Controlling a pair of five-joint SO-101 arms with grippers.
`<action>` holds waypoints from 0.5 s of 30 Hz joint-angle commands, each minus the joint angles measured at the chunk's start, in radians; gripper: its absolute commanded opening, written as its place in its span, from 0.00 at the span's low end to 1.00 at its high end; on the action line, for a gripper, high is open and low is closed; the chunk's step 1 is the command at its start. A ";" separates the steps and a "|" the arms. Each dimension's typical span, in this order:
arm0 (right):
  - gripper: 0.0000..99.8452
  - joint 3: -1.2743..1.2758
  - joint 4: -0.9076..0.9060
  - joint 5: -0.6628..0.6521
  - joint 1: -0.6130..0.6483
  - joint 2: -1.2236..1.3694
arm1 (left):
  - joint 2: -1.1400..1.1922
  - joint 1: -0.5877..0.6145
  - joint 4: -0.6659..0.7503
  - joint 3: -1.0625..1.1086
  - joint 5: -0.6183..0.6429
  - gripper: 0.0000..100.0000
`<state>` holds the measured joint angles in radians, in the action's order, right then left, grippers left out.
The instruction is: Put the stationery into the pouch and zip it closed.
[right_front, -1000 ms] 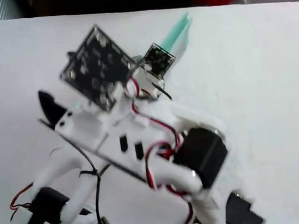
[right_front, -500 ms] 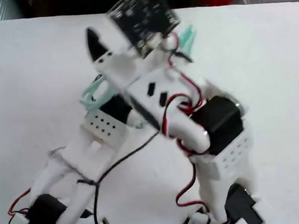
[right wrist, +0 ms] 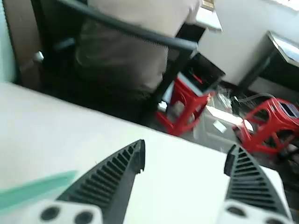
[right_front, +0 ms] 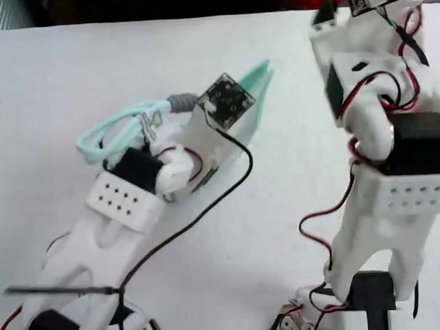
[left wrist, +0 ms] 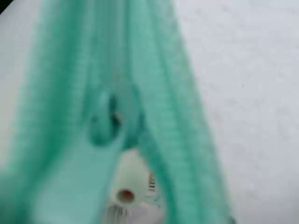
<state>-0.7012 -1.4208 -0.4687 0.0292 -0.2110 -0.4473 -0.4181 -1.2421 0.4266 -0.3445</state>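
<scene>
The teal pouch (right_front: 255,79) lies at the table's middle, mostly hidden under my left arm's wrist camera (right_front: 226,99). A teal cord loop (right_front: 112,131) trails from it toward the left. In the left wrist view the pouch (left wrist: 187,116) is very close, its zip slider (left wrist: 110,119) partway along and the mouth open below it. A white cylindrical stationery item (left wrist: 127,185) sits inside. My left gripper's fingers are hidden. My right gripper (right wrist: 184,175) stands open and empty, raised near the table's far right edge, with the pouch's tip (right wrist: 35,192) off to its side.
The right arm (right_front: 386,125) stands tall along the right side of the white table (right_front: 65,70). A short grey piece (right_front: 179,102) lies by the cord. Red stools (right wrist: 187,105) and a seated person are beyond the far edge.
The right arm has swung from over the middle of the table up and away to the far right, uncovering the pouch, its cord loop and the left arm.
</scene>
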 commanded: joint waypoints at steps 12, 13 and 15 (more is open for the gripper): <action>0.28 0.450 0.022 -0.483 -0.255 -0.018 | -0.349 0.318 0.272 0.107 -0.338 0.02; 0.28 0.485 0.039 -0.483 -0.260 -0.018 | -0.351 0.317 0.255 0.097 -0.350 0.02; 0.28 0.559 0.076 -0.445 -0.260 -0.018 | -0.340 0.312 0.249 0.077 -0.377 0.02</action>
<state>-0.2071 -1.4009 -0.9413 -0.2209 -0.2094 -0.7465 -0.1097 -1.0012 0.5892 -0.6928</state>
